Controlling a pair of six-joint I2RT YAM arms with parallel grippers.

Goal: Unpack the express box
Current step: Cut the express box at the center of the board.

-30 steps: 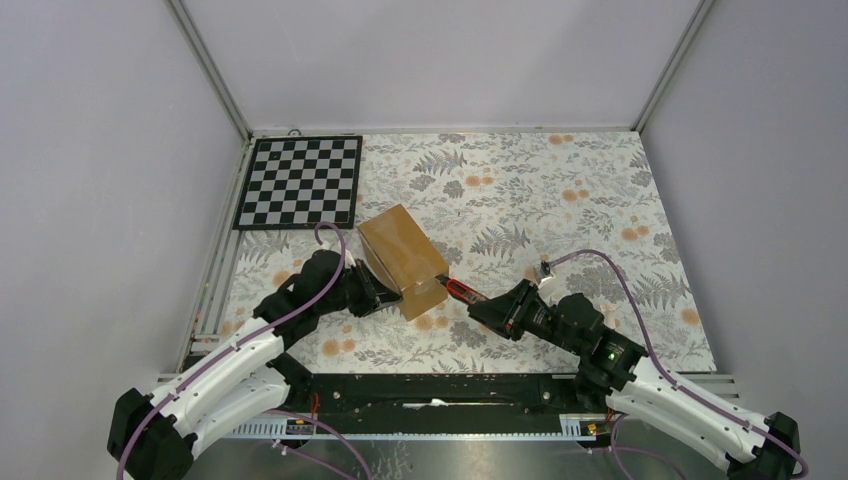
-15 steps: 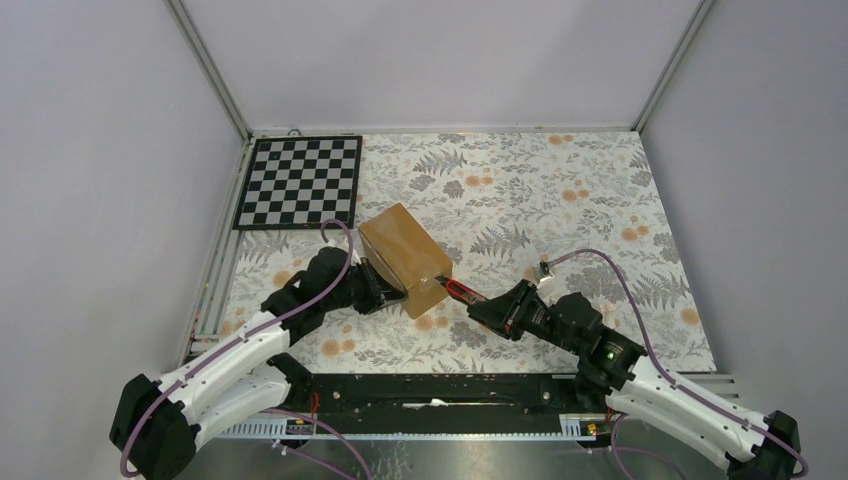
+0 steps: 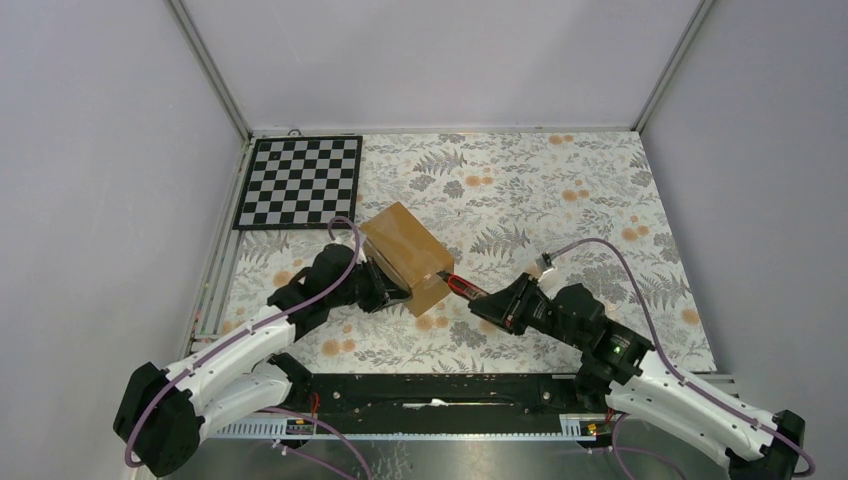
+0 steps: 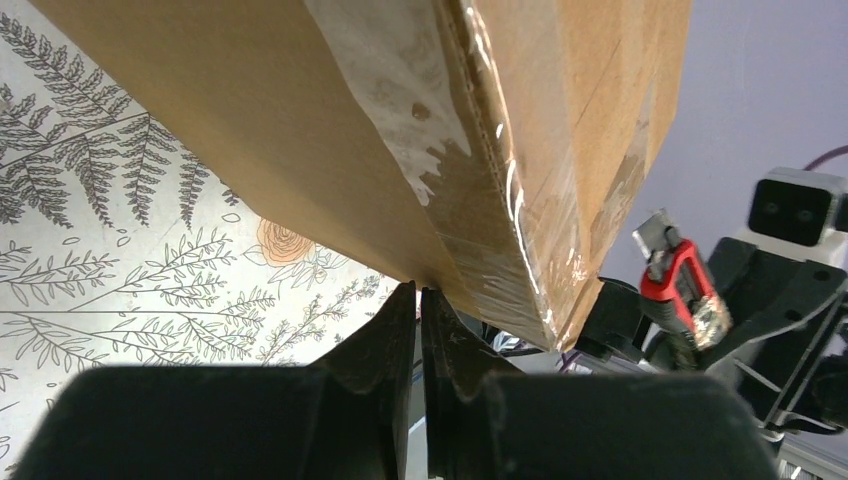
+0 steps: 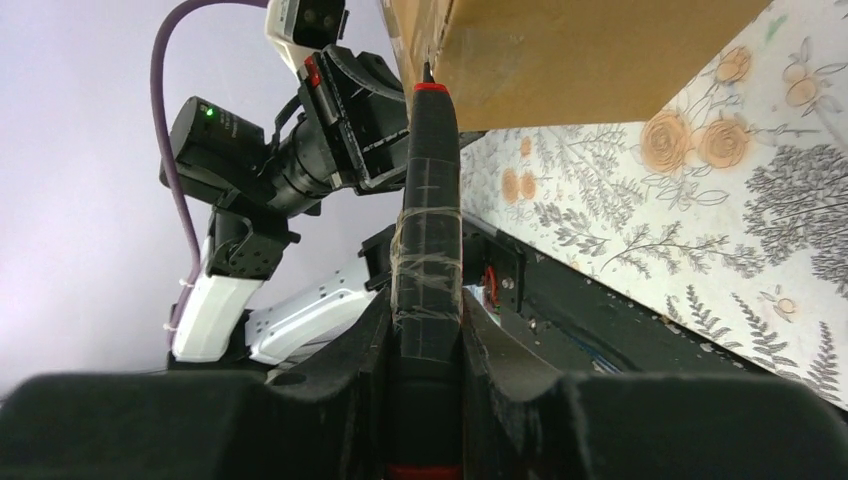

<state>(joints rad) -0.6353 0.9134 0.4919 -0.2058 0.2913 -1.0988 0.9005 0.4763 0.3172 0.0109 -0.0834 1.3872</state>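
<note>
Your express box (image 3: 403, 250) sat askew on the floral table (image 3: 560, 200), a little toward 9 o'clock from its centre in the overhead view. The chessboard mat (image 3: 300, 182) lay at the box's 11 o'clock. Your left gripper (image 4: 419, 295) was clenched with nothing between its fingers, the tips touching the box's lower edge at about 7 o'clock. Your right gripper (image 5: 428, 310) was clamped on the red-handled cutter (image 5: 428, 180), whose tip met the box's near corner at roughly 4 o'clock. Clear tape ran along the box's seam.

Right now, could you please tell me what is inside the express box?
Nothing inside shows: the express box is closed, with tape over its seam. The right claw holds a cutter against its near corner.
</note>
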